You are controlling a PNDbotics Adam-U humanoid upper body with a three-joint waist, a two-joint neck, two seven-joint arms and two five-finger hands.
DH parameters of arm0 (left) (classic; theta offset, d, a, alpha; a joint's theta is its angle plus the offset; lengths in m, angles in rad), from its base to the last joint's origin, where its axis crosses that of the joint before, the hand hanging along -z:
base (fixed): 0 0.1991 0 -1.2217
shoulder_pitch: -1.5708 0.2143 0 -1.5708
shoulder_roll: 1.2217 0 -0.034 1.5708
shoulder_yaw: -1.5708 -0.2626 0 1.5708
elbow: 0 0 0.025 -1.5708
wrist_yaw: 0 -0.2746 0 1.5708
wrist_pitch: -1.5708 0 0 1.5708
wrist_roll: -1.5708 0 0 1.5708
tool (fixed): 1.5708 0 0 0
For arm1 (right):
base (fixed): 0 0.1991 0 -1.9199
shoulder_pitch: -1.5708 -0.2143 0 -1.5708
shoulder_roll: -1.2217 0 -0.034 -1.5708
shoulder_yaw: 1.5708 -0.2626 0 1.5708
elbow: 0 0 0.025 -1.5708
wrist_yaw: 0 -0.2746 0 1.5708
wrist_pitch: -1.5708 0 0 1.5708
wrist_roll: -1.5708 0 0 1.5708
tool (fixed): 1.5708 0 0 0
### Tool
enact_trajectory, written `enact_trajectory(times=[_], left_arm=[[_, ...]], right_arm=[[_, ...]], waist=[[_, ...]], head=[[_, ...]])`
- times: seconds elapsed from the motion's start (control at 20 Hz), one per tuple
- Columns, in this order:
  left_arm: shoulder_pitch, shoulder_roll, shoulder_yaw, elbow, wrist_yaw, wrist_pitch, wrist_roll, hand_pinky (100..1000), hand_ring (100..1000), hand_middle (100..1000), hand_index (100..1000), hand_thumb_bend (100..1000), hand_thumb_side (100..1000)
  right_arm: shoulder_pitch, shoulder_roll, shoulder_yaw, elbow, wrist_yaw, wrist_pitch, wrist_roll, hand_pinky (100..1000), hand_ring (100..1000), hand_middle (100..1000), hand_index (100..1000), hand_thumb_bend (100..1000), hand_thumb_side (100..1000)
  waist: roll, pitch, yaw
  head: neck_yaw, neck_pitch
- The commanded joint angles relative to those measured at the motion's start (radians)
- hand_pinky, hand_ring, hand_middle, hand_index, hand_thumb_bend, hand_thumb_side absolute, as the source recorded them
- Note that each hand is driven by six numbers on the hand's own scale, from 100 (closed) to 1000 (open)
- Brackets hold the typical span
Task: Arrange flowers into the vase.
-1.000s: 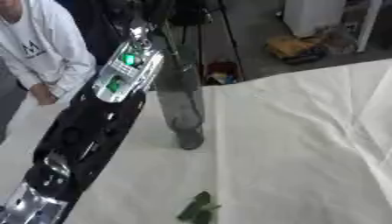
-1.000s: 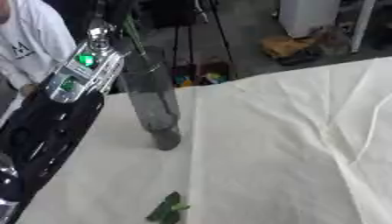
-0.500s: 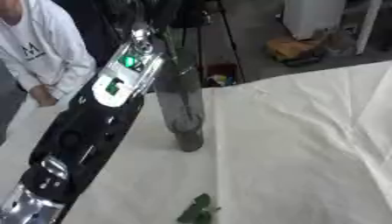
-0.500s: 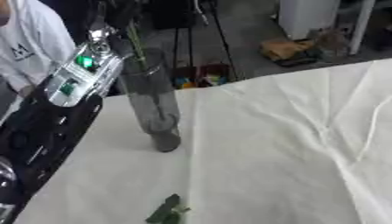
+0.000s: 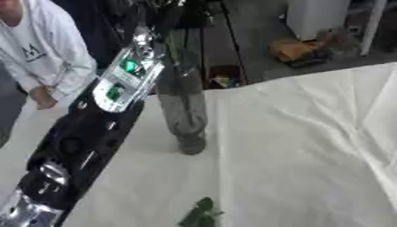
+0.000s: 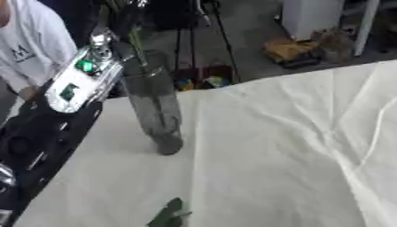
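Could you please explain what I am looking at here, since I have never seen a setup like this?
Both pictures come from the two eyes of one camera in a humanoid robot's head, looking down at a table covered with a white cloth. They show the same moment. The long black and silver shape with green lights coming in from the left is the robot's left arm, reaching up toward the top of a tall glass vase that stands on the cloth. A green stem rises from the vase's mouth. The left hand is in view near the vase's mouth, but I cannot tell what it holds. A loose green leaf lies near the front edge. The right arm is not shown.
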Motion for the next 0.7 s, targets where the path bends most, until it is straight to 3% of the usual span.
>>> enact_trajectory(times=[0.05,0.45,0.5,0.7], left_arm=[[-0.017,0.039,-0.002,-0.030,-0.039,0.081,0.072,586,501,462,419,217,681],[-0.014,0.038,0.006,-0.037,-0.073,0.082,0.038,586,501,462,419,217,681],[-0.011,0.039,0.002,-0.037,-0.076,0.080,0.035,619,541,503,469,269,699],[0.003,0.044,-0.014,-0.042,-0.112,0.068,-0.005,626,551,514,476,280,701]], right_arm=[[-0.010,-0.006,-0.007,-0.018,0.001,0.002,-0.002,784,629,461,841,100,952],[-0.009,-0.007,-0.007,-0.018,0.002,0.002,-0.003,784,629,461,841,100,952],[-0.010,-0.007,-0.008,-0.018,0.002,0.002,-0.003,786,630,460,842,100,952],[-0.010,-0.007,-0.008,-0.018,0.001,0.002,-0.004,786,630,460,842,100,953]], waist=[[-0.005,-0.016,0.001],[-0.005,-0.016,0.001],[-0.005,-0.015,0.001],[-0.005,-0.012,-0.001]], head=[[0.000,-0.009],[0.000,-0.009],[0.000,-0.010],[0.000,-0.009]])
